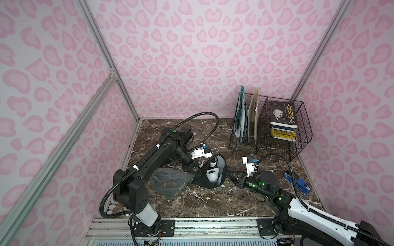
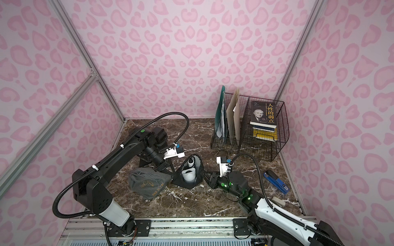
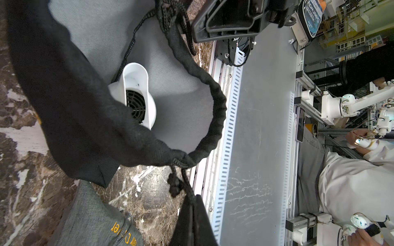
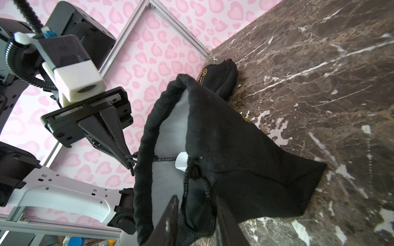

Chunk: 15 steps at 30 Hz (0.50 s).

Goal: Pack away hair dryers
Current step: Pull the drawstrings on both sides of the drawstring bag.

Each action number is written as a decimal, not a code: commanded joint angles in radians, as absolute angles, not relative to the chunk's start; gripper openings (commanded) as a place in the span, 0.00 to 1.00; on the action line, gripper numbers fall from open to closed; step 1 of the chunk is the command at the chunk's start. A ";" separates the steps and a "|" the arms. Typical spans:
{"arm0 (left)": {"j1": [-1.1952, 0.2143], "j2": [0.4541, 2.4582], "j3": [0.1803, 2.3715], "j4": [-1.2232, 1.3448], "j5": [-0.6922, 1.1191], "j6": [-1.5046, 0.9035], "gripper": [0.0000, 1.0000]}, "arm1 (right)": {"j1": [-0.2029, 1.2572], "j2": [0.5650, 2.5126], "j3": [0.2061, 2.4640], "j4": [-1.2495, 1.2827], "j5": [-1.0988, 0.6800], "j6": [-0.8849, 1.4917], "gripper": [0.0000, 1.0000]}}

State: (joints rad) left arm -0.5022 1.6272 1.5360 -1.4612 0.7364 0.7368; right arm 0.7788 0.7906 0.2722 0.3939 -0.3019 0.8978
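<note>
A white hair dryer point(image 1: 213, 172) point(image 2: 188, 171) stands nozzle up inside an open black pouch point(image 1: 202, 182) point(image 3: 64, 95) in the middle of the marble table. Its fan grille point(image 3: 136, 106) shows through the pouch mouth. My left gripper point(image 1: 197, 170) point(image 3: 191, 213) is shut on the pouch's drawstring at the left of the mouth and holds the cord taut. At the right of the mouth is my right gripper point(image 1: 231, 175) point(image 4: 197, 200). Its fingers stand apart, with the rim fold and a loop of cord between them.
A grey pouch point(image 1: 170, 183) printed "Hair Dryer" lies by the left arm. Another black pouch point(image 4: 219, 74) lies behind that arm. At the back right stands a wire rack point(image 1: 302, 119) with books and folders. A blue stapler point(image 1: 297, 183) lies by the right wall.
</note>
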 commanded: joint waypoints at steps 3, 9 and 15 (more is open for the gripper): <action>-0.502 1.620 1.539 -1.471 0.759 0.758 0.02 | 0.779 0.800 0.264 0.460 -0.326 0.913 0.14; -0.502 1.615 1.547 -1.475 0.742 0.764 0.02 | 0.779 0.731 0.288 0.359 -0.288 0.892 0.00; -0.502 1.613 1.570 -1.486 0.714 0.775 0.02 | 0.770 0.636 0.314 0.205 -0.230 0.868 0.00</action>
